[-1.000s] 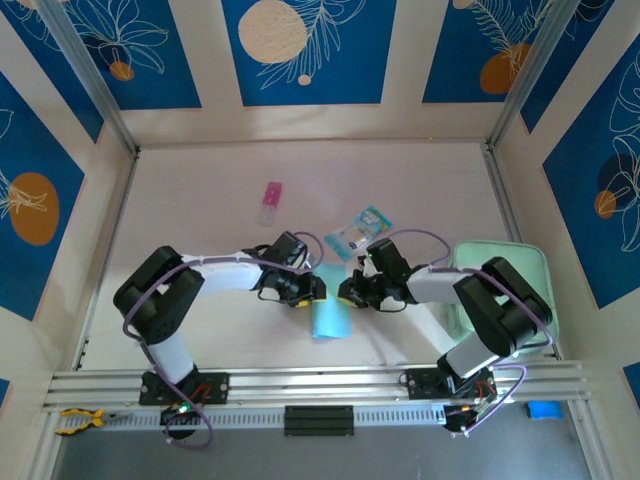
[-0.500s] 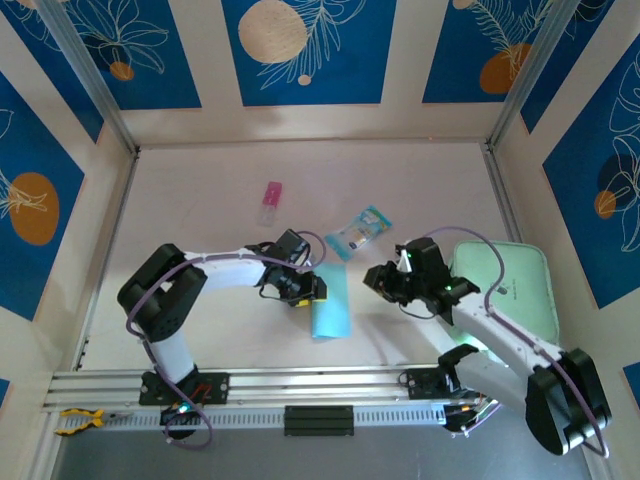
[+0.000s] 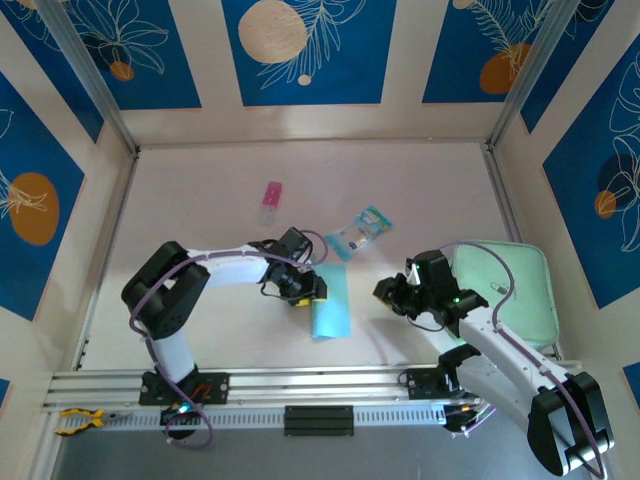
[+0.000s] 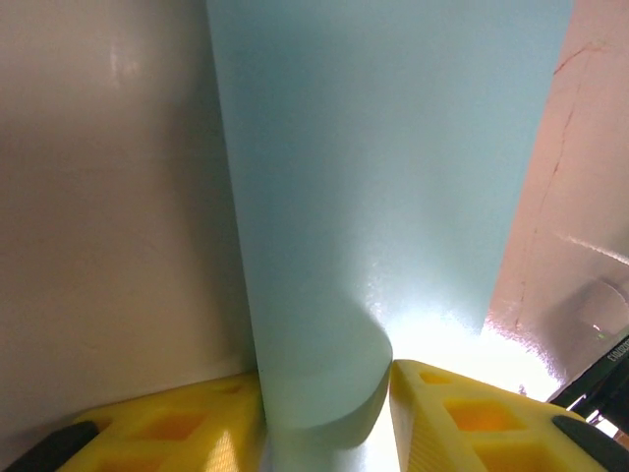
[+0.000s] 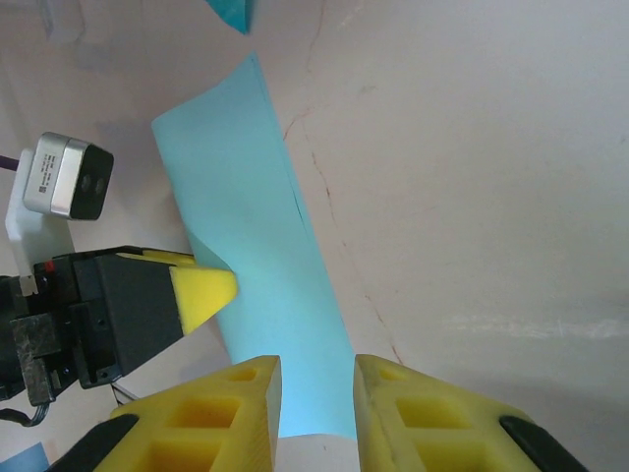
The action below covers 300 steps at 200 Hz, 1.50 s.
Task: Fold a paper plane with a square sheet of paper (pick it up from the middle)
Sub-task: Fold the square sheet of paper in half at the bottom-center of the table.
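Two-arm hold is ending: right gripper (image 3: 392, 292), released, is backing toward 3 o'clock, left gripper (image 3: 305, 290) still grasping square sheet of paper (image 3: 331, 308).

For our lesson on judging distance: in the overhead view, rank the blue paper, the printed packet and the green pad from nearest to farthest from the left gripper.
1. Blue paper: touching the left gripper, on its right.
2. Printed packet: farther back and to the right.
3. Green pad: far off at the right.
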Tool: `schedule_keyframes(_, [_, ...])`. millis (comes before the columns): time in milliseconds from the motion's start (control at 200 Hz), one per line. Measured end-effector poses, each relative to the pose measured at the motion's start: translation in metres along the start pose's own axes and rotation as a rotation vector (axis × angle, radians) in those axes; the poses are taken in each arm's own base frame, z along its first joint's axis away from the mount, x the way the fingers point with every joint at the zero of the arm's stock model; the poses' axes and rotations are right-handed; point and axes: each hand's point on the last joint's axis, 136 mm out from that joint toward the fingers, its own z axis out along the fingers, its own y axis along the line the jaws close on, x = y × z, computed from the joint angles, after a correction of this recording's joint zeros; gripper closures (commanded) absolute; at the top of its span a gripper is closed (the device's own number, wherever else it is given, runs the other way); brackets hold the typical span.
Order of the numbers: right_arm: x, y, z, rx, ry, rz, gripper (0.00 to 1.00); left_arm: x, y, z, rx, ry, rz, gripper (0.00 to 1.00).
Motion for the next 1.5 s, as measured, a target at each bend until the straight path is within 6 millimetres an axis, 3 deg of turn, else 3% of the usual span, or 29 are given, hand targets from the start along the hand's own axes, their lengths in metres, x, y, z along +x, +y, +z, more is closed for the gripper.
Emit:
schedule_keyframes(825, [0.006,-0.008,0.005,0.007,0.014,0.028,0.72,-0.001,-0.003,0.001,-0.026,0.017,-0.008,0.49])
schedule_keyframes(1155, [0.007,-0.007,0.005,0.006,0.019,0.029,0.72,-0.001,0.0,0.002,-0.051,0.022,-0.019,0.56])
schedule_keyframes(1500, [0.008,-0.005,0.006,0.0,0.021,0.025,0.72,-0.002,0.002,0.001,-0.078,0.017,-0.019,0.57])
